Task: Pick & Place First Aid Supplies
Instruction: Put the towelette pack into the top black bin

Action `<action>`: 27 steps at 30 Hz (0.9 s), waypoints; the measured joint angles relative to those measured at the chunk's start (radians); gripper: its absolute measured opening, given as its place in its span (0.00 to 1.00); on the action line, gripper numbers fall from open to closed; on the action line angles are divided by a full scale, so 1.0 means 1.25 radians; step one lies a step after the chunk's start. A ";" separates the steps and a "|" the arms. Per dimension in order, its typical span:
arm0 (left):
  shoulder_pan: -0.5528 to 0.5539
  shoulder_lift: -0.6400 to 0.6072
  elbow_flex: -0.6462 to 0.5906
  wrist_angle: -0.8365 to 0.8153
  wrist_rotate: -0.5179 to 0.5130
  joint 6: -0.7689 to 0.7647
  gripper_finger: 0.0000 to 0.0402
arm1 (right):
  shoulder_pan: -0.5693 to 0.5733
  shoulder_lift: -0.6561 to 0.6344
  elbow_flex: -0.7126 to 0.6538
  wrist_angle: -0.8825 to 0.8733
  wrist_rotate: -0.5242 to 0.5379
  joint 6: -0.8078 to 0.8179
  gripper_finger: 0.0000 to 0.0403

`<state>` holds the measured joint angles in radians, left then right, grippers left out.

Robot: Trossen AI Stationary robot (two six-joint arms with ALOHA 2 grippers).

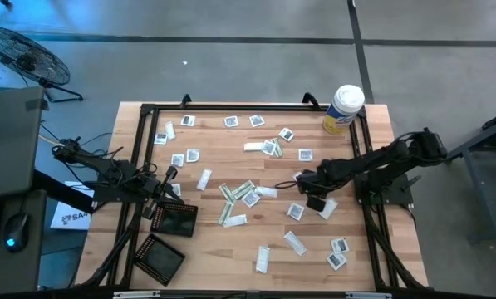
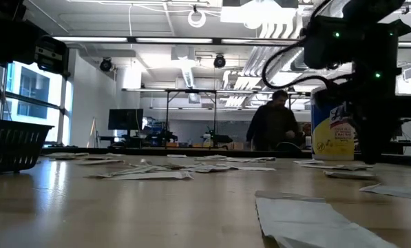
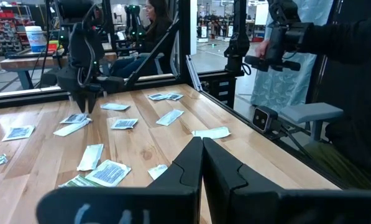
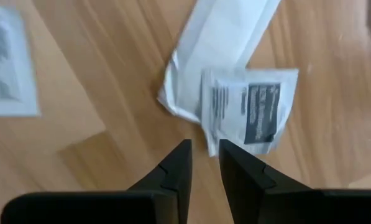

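Many small flat packets lie scattered over the wooden table [image 1: 256,241]. My right gripper [image 4: 204,148] points down, its fingers a narrow gap apart, over the corner of a square white-grey pad packet [image 4: 253,112] that lies on a narrow white strip wrapper [image 4: 225,37]. In the high view this gripper [image 1: 302,177] is right of centre. My left gripper [image 1: 171,174] is shut and empty above the table's left part, just beyond the black mesh trays; its shut fingers show in the left wrist view [image 3: 202,152]. My right gripper has its fingertips [image 4: 184,152] on either side of the square packet's near corner [image 4: 211,149], coming from above. I cannot tell whether they touch it. The packet lies flat on the strip wrapper and the table.
Two black mesh trays [image 1: 174,220] [image 1: 159,256] stand at the near left. A white canister with a yellow label [image 1: 343,109] stands at the far right corner. A black frame [image 1: 231,106] rims the table. People show beyond the table [image 2: 274,124] [image 3: 334,50].
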<state>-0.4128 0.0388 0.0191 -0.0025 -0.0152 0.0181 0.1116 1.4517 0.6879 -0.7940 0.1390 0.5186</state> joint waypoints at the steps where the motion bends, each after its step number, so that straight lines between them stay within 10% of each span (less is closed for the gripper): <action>1: 0.000 0.000 0.000 0.000 0.000 0.000 0.01 | 0.000 0.000 -0.009 0.007 0.000 -0.001 0.18; 27: 0.000 0.000 0.000 0.000 0.000 0.000 0.01 | 0.001 -0.001 -0.051 0.067 0.024 0.007 0.03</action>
<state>-0.4127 0.0387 0.0191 -0.0021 -0.0152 0.0181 0.1123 1.4504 0.6243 -0.7098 0.1695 0.5270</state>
